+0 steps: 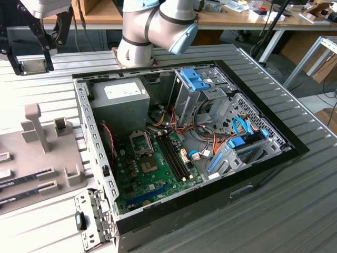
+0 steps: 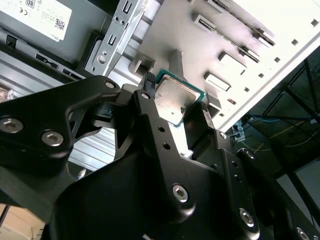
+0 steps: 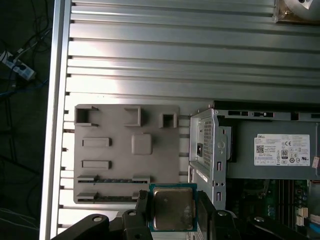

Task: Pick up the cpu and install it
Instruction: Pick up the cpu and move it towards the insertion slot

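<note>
Silver-grey cpu (image 2: pixel 176 100) between black fingers (image 2: pixel 150 106)

A: What kind of place?
B: Robotics lab or workshop. Robot arm (image 1: pixel 152 26) mounted on a slotted aluminium table (image 1: pixel 295 211), opened computer case (image 1: pixel 210 194) on it, grey fixture plate (image 3: pixel 125 150) beside. Cluttered wooden workbenches (image 1: pixel 237 18) behind.
A: Agreed. Power strip (image 3: pixel 16 69) on the floor too.

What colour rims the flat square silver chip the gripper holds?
Green, on the cpu, clearest in the second wrist view.
</note>
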`<action>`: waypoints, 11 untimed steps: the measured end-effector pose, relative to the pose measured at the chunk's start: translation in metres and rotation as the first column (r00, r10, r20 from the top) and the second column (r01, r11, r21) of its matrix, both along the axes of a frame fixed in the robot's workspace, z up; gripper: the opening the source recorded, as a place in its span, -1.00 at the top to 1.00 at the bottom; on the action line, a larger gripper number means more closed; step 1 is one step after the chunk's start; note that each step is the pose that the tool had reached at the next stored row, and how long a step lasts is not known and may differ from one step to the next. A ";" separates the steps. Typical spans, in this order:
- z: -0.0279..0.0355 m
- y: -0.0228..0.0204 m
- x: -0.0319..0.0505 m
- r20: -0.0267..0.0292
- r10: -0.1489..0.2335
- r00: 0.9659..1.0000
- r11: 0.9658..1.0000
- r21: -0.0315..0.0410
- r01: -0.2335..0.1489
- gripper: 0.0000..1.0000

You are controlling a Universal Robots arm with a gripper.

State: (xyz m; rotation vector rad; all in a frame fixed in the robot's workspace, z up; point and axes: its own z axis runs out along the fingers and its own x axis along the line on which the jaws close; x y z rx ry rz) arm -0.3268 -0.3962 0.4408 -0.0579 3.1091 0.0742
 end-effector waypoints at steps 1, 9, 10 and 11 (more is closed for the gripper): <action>-0.0001 0.0000 0.0006 0.000 0.000 1.000 1.000 0.000 0.000 0.05; -0.0011 0.0000 0.0057 0.000 0.000 1.000 1.000 0.000 0.000 0.05; -0.0012 0.0000 0.0062 0.000 0.000 1.000 1.000 0.000 0.000 0.05; -0.0013 0.0000 0.0068 0.000 0.000 1.000 1.000 0.000 0.000 0.05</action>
